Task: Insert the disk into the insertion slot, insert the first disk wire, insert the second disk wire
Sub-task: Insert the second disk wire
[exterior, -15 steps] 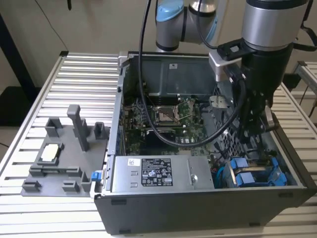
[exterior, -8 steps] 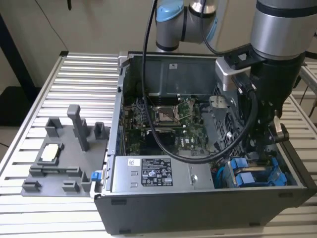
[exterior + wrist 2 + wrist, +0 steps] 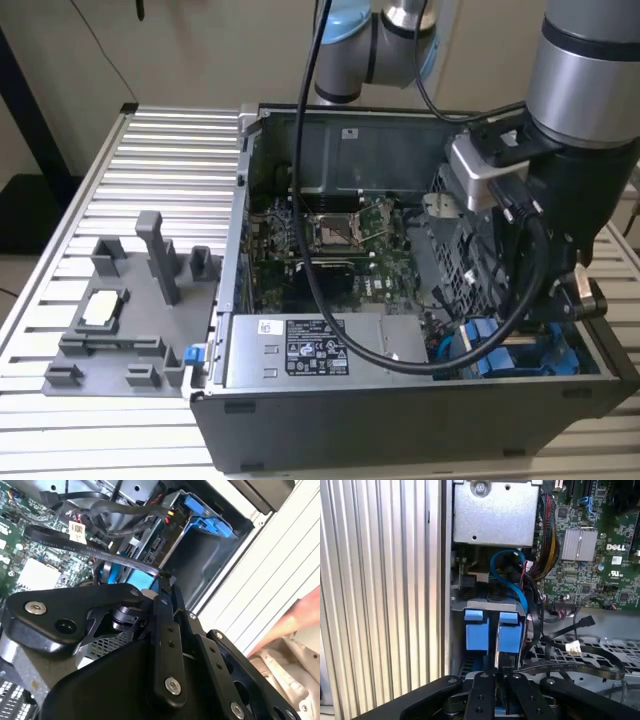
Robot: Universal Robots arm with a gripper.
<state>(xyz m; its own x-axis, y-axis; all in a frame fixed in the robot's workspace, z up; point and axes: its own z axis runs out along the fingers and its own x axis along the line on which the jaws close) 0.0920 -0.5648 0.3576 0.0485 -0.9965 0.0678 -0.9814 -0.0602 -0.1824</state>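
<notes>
A ribbed aluminium surface (image 3: 150, 150) carries an open computer case (image 3: 400, 420) toward the exterior view's right, and a grey fixture plate (image 3: 120, 330) with upright posts just beside it on the left.

One open computer case (image 3: 400, 420) sat on one ribbed bench (image 3: 150, 150). Inside were one green motherboard (image 3: 330, 250), one grey power-supply box (image 3: 310, 350) and two blue carrier tabs (image 3: 476, 630). One grey fixture plate (image 3: 120, 330) lay beside the case.
</notes>
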